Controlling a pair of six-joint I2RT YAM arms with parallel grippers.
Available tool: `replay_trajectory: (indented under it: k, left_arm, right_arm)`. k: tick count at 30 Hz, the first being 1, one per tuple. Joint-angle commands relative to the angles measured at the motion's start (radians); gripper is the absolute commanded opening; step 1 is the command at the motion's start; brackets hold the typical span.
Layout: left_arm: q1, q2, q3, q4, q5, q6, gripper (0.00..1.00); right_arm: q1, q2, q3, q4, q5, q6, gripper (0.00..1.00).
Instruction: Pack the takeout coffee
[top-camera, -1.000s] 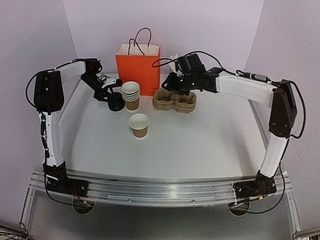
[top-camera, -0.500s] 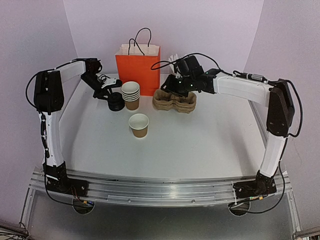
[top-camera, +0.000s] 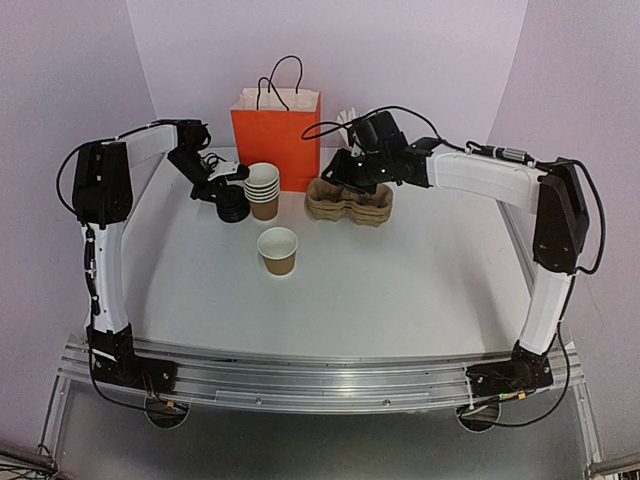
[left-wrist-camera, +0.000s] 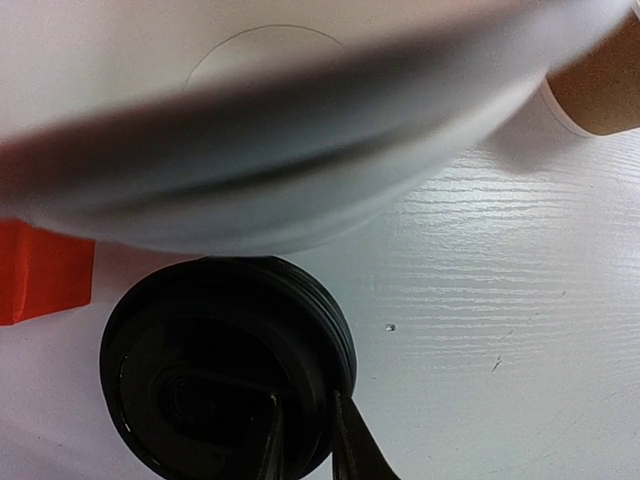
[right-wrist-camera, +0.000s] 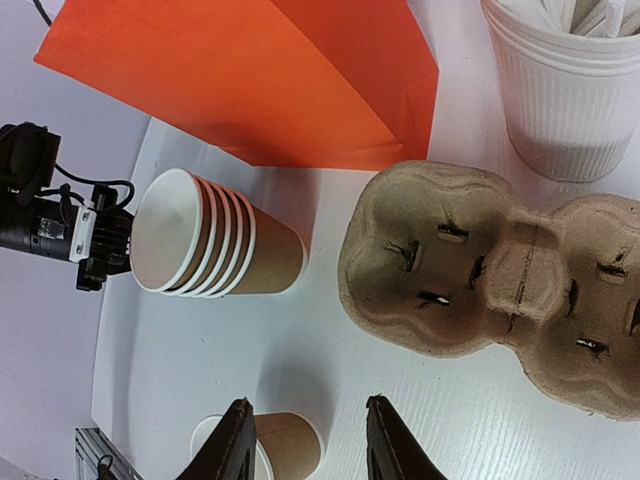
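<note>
Now nudged along the worktop (top-camera: 400, 270) far edge, the left end effector (left-wrist-camera: 308, 435) nips the black lid pile (left-wrist-camera: 200, 370); the lone paper cup (top-camera: 278, 250) awaits capping; right end effector (right-wrist-camera: 305, 440) gapes empty

light: bright, even — soft shadows | left wrist: top half blurred | top external: edges bowed

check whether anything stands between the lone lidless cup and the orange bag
Yes. The stack of cups stands almost straight between the lone cup and the orange bag, close to the bag's front. The pulp carrier sits just off to the side of that line.
</note>
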Motion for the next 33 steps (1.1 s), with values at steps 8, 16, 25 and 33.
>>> replay_trajectory:
  k: [8, 16, 25, 33]
  left_arm:
    - [-0.002, 0.009, 0.077, -0.057, -0.001, -0.03, 0.0]
    - [-0.002, -0.003, 0.168, -0.19, 0.014, -0.065, 0.0]
    - [-0.001, -0.094, 0.169, -0.311, -0.015, -0.053, 0.0]
    - [-0.034, -0.275, 0.142, -0.451, -0.026, -0.063, 0.0]
  right_arm:
    - [0.0, 0.006, 0.041, 0.001, -0.008, -0.008, 0.35]
    - [0.0, 0.009, 0.047, 0.001, -0.01, -0.01, 0.35]
    - [0.0, -0.007, 0.052, 0.001, 0.004, 0.005, 0.35]
    - [0.0, -0.025, 0.06, -0.005, -0.027, 0.04, 0.34]
